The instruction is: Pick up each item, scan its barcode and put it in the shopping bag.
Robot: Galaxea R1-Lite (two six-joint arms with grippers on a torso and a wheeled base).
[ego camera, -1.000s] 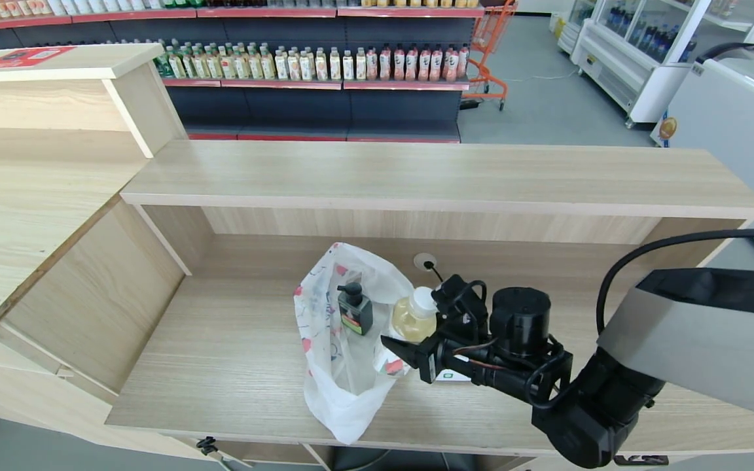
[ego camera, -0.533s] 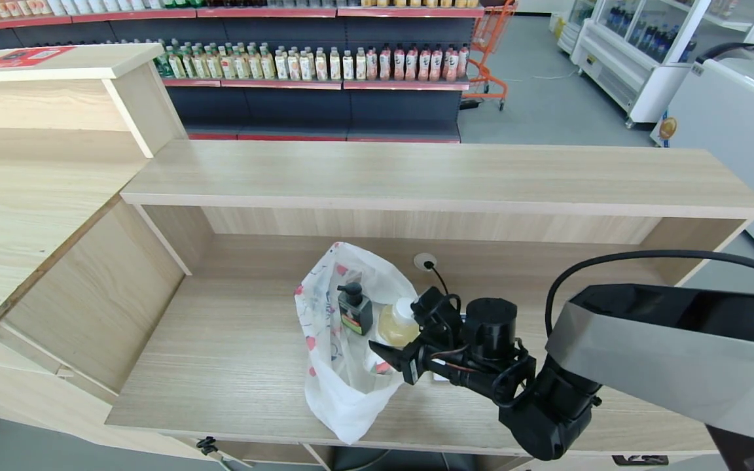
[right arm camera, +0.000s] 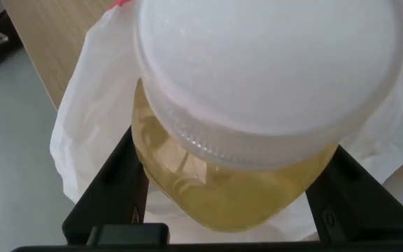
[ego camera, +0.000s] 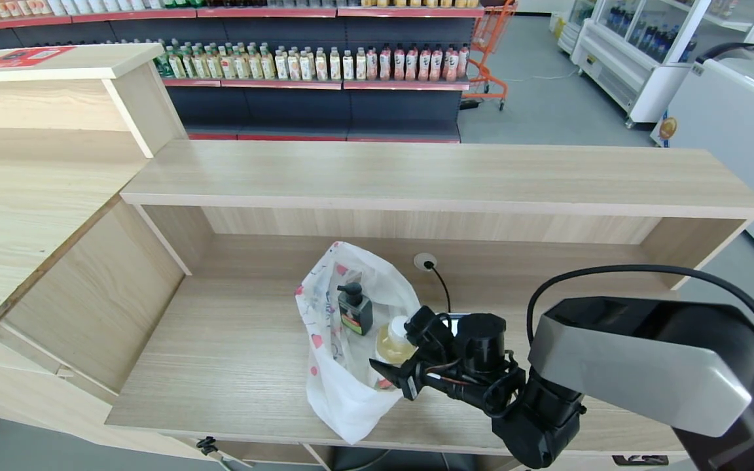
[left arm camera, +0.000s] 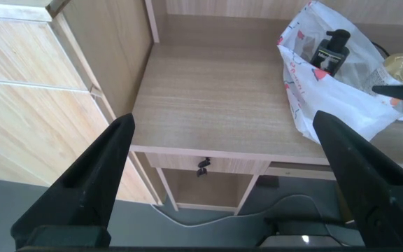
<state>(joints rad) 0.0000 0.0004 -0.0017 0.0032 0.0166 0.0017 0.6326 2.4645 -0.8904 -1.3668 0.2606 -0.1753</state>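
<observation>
Item one, our left gripper (left arm camera: 224, 120): fingers spread wide, empty, off the near edge of the counter (ego camera: 220, 353), well apart from the bag. Item two, the shopping bag (ego camera: 334, 386): thin soft plastic, slumped open on the counter, with a dark pump bottle (ego camera: 355, 309) upright inside. Item three, the jar (ego camera: 395, 337): yellowish liquid, white lid, at the bag's mouth, pinched below the lid by our right gripper (right arm camera: 235, 161). We judge it rigid, smooth and fairly heavy; the body hold suits it.
</observation>
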